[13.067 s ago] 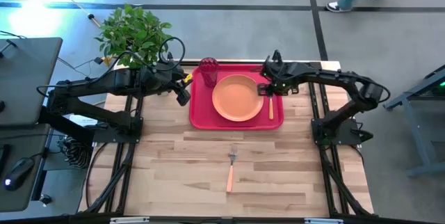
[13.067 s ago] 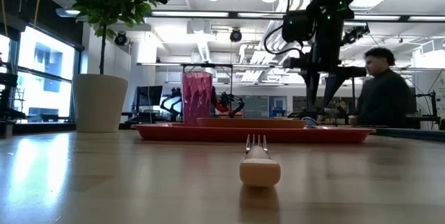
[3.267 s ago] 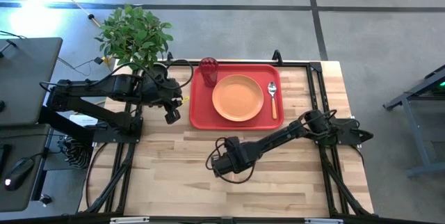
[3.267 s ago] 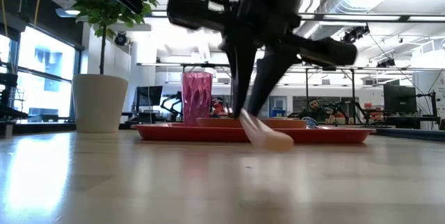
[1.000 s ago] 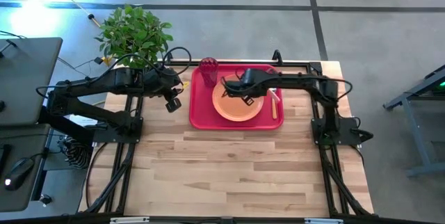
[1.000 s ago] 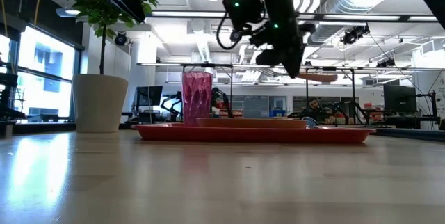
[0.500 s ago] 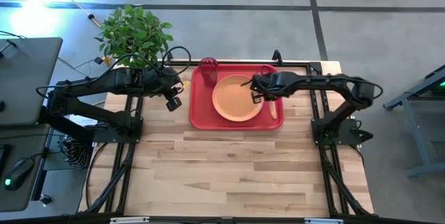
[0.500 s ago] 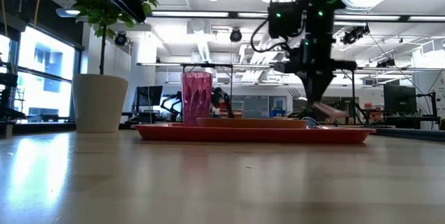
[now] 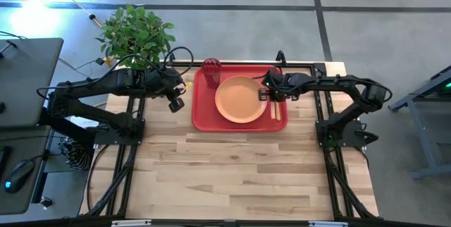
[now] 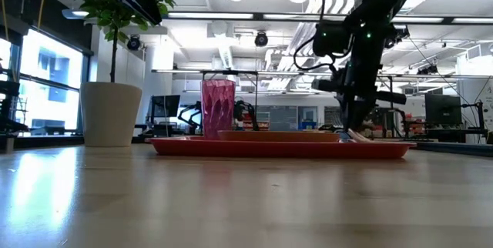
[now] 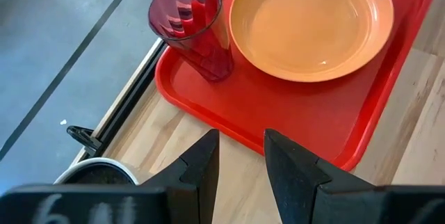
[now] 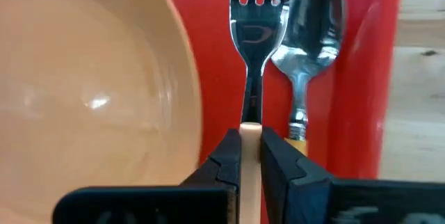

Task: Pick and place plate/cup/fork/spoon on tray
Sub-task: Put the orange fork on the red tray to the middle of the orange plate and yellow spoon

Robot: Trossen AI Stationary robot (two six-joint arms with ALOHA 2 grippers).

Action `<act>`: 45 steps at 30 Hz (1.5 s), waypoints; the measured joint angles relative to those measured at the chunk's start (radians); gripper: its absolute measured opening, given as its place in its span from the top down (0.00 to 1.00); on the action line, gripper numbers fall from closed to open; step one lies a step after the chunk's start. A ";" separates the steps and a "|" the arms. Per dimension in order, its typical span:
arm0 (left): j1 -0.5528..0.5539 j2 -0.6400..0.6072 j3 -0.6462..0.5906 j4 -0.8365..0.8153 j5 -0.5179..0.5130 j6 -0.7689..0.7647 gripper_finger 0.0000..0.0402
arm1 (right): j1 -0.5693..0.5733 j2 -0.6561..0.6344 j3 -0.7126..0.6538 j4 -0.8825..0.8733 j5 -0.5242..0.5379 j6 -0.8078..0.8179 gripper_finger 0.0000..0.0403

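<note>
The red tray [image 9: 203, 114] lies at the table's far middle. The orange plate [image 9: 241, 99] sits at the tray's centre and the dark red cup [image 9: 211, 67] stands in its far left corner. The spoon [image 12: 306, 15] lies along the tray's right strip. The fork [image 12: 256, 15] is beside it, between spoon and plate, tines toward the far edge, with my right gripper [image 9: 271, 94] shut on it. My left gripper [image 9: 175, 104] hangs open left of the tray, nothing between its fingers [image 11: 201, 165]. My right gripper pinches the fork's orange handle [image 12: 251, 131] between its two fingers, at the end where the metal neck begins. The fingers come from above and lie across the fork. The fork lies level, low over the tray's floor; whether it rests there I cannot tell.
A white plant pot [image 10: 110, 113] with a leafy plant [image 9: 136, 33] stands on the table's far left corner, behind the left arm. The wooden table [image 9: 232, 170] stretches toward the near edge in front of the tray.
My right gripper, still shut on the fork, has gone from above the plate toward the table's right edge and down to the tray's right strip. The fork has swung round and now lies parallel to the spoon, close beside it.
</note>
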 joint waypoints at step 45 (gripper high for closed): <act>0.000 0.002 0.000 0.005 -0.014 -0.051 0.74 | -0.080 0.124 -0.002 0.088 -0.144 -0.019 0.98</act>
